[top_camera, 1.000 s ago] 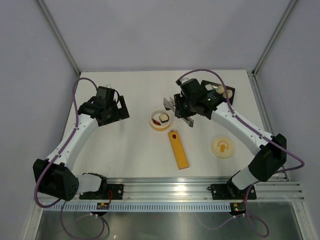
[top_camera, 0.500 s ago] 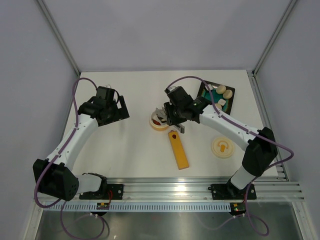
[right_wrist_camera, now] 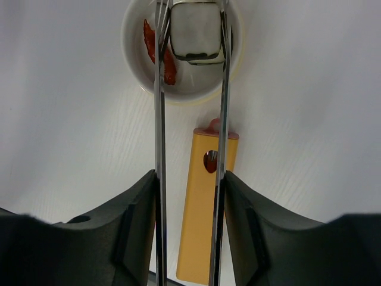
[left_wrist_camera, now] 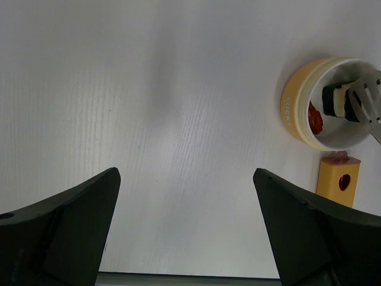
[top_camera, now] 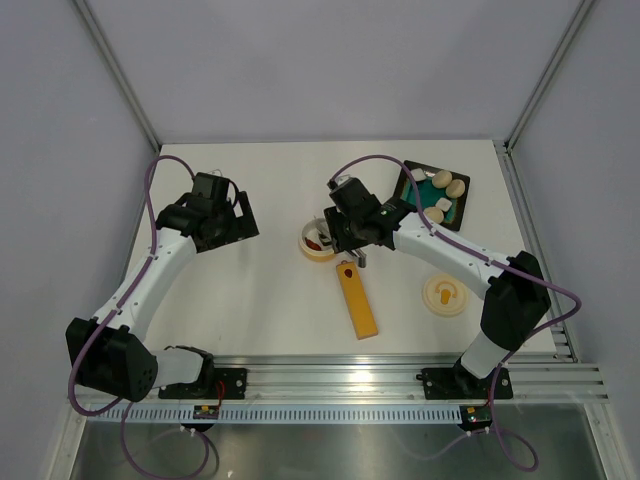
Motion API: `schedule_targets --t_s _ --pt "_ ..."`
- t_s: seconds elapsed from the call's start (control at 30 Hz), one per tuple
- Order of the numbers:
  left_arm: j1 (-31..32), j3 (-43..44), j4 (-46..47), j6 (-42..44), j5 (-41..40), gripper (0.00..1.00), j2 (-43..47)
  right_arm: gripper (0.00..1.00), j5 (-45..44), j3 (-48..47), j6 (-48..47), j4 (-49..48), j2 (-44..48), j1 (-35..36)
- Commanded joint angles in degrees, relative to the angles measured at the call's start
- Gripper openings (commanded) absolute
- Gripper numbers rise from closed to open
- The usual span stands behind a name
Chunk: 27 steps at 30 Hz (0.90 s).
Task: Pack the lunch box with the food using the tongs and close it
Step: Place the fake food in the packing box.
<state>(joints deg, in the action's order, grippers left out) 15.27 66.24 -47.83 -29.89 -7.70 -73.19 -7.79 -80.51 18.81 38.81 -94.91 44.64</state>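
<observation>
The cream-yellow lunch box (top_camera: 311, 250) stands mid-table with a reddish bit (right_wrist_camera: 169, 67) of food inside. My right gripper (right_wrist_camera: 189, 196) is shut on the silver tongs (right_wrist_camera: 159, 119), one finger (right_wrist_camera: 138, 205) pressed against each arm. The tongs' tips reach over the lunch box (right_wrist_camera: 130, 56) with a white-and-dark block (right_wrist_camera: 195, 30) between them. The left wrist view shows the same block (left_wrist_camera: 335, 100) and the tongs' tip (left_wrist_camera: 366, 98) inside the rim. The round lid (top_camera: 445, 295) lies to the right. My left gripper (left_wrist_camera: 187, 226) hangs open over bare table, left of the lunch box.
A long orange-yellow bar (top_camera: 356, 298) with a red dot lies just in front of the lunch box, under the tongs. A black tray (top_camera: 412, 180) with a green inside holds cream ovals and a white piece at the back right.
My right arm has swung left from the black tray to the lunch box, carrying the block in the tongs. The left arm has not moved.
</observation>
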Motion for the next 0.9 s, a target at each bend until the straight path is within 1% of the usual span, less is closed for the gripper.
schedule_targets --t_s 0.0,0.13,0.3,0.53,0.63,0.77,0.87 --pt "-0.24 1.00 2.22 -0.17 0.50 0.99 1.21 0.54 -2.05 -0.35 0.53 -3.39 -0.01 0.80" --pt "-0.24 0.82 2.22 -0.17 0.59 0.99 1.21 0.58 -2.05 -0.26 0.53 -3.39 0.17 0.80" --pt "-0.24 0.74 2.22 -0.17 0.76 0.99 1.21 0.59 -1.70 -0.61 0.53 -3.12 0.43 0.80" --pt "-0.24 0.65 2.31 -0.17 0.67 0.99 1.38 0.59 -2.40 -1.93 0.44 -2.77 3.24 0.80" --pt "-0.24 0.65 2.31 -0.17 0.59 0.99 1.47 0.60 -4.77 -2.98 -0.26 -1.98 4.38 0.80" --pt "-0.15 0.56 2.22 -0.08 0.41 0.99 1.91 0.60 -11.61 -3.69 -1.32 -0.93 5.70 0.19" --pt "-0.24 0.47 2.13 0.01 0.23 0.99 2.08 0.60 -12.07 -3.60 -1.41 -0.14 6.84 -2.18"
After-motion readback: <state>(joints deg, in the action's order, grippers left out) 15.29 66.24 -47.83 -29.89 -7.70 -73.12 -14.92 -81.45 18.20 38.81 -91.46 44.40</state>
